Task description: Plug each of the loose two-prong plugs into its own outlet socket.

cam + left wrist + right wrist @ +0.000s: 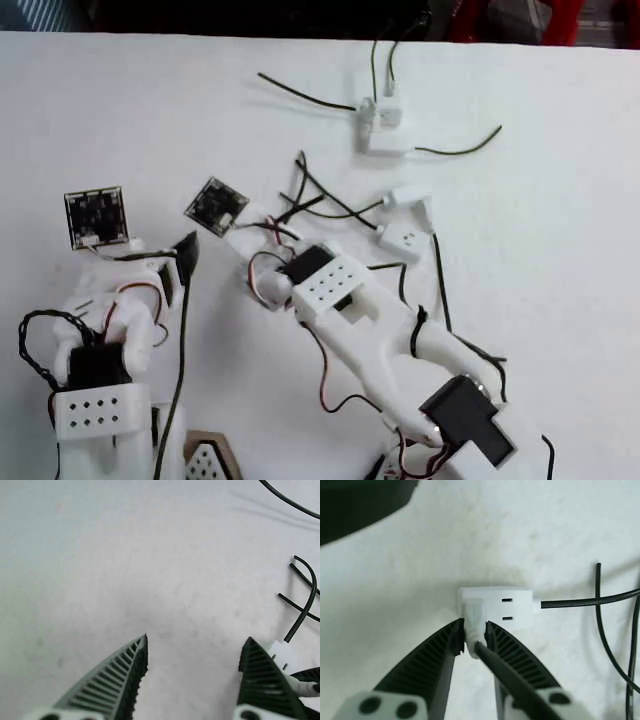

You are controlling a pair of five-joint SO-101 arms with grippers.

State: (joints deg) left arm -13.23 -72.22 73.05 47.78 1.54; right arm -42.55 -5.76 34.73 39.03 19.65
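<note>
Tangled cords (330, 197) crowd the table's (120, 120) middle; its right side offers passage.

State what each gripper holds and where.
Right gripper holds a white two-prong plug by its body, at the outlet socket. Left gripper holds nothing.

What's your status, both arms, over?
Left gripper open above table. Right gripper shut on white plug, butted against outlet socket; seating unclear. Loose black cord beside it, not blocking.

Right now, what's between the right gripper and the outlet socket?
A white plug, held by the right gripper, right against the outlet socket, seen in the right wrist view.
</note>
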